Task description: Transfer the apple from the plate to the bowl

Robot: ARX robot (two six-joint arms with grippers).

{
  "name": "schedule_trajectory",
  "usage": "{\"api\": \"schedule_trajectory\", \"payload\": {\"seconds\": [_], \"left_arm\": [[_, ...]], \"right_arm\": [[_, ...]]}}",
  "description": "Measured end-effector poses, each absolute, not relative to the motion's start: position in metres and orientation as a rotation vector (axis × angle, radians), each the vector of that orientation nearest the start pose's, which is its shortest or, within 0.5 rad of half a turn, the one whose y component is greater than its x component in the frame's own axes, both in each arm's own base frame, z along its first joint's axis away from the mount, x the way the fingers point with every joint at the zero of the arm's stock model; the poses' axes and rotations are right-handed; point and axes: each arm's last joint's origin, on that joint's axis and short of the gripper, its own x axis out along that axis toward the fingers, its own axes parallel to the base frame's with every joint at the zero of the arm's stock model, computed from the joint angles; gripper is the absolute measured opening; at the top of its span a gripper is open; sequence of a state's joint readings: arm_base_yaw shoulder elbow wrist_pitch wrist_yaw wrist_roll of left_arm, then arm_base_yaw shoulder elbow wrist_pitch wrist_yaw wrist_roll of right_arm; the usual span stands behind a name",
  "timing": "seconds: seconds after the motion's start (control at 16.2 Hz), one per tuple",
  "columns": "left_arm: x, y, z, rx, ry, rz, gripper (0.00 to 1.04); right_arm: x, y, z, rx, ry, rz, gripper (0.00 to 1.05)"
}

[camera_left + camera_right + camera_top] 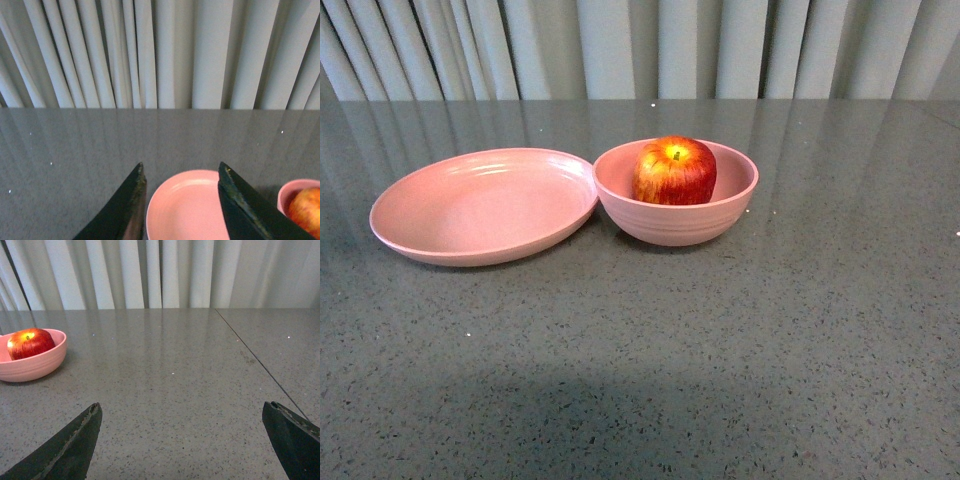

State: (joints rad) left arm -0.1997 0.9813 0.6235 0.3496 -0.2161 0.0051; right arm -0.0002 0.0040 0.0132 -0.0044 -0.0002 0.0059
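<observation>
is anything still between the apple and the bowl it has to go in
Nothing visible does: the apple already sits inside the bowl, and the plate beside it holds nothing. Both pincers are clear of it.

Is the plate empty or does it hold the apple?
Empty. The plate shows only its bare pink inside; the apple sits upright in the bowl beside it.

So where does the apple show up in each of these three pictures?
Front view: the apple sits in the bowl, just right of center, beside the plate.
Left wrist view: only part of the apple shows, at the lower right edge.
Right wrist view: the apple sits at the far left, in the bowl.
Shared landmark: the pink bowl holding it, with the grey curtain behind.
</observation>
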Motion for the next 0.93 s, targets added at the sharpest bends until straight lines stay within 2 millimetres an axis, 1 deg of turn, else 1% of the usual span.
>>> {"api": "schedule_trajectory", "payload": {"seconds": [0.06, 0.19, 0.25, 0.37, 0.43, 0.5, 0.56, 0.62, 0.93], "left_arm": [[0.209, -0.034, 0.281, 0.006, 0.006, 0.008, 0.31], [0.191, -0.026, 0.262, 0.002, -0.020, -0.003, 0.09], [0.183, -0.021, 0.250, 0.000, -0.017, 0.001, 0.01], [0.173, -0.016, 0.228, 0.004, 0.015, 0.008, 0.01], [0.166, -0.013, 0.220, 0.004, 0.013, 0.002, 0.01], [0.160, -0.012, 0.216, 0.003, 0.000, -0.002, 0.01], [0.155, -0.005, 0.210, 0.003, -0.002, -0.015, 0.01], [0.152, 0.000, 0.205, 0.003, 0.004, 0.007, 0.01], [0.132, 0.000, 0.184, 0.001, 0.006, -0.002, 0.01]], "right_arm": [[0.097, 0.000, 0.167, 0.006, -0.004, 0.000, 0.98], [0.097, 0.000, 0.167, 0.006, -0.004, 0.000, 0.98], [0.097, 0.000, 0.167, 0.006, -0.004, 0.000, 0.98], [0.097, 0.000, 0.167, 0.006, -0.004, 0.000, 0.98], [0.097, 0.000, 0.167, 0.006, -0.004, 0.000, 0.98], [0.097, 0.000, 0.167, 0.006, -0.004, 0.000, 0.98], [0.097, 0.000, 0.167, 0.006, -0.004, 0.000, 0.98], [0.097, 0.000, 0.167, 0.006, -0.005, 0.000, 0.98], [0.097, 0.000, 0.167, 0.006, -0.004, 0.000, 0.98]]}}
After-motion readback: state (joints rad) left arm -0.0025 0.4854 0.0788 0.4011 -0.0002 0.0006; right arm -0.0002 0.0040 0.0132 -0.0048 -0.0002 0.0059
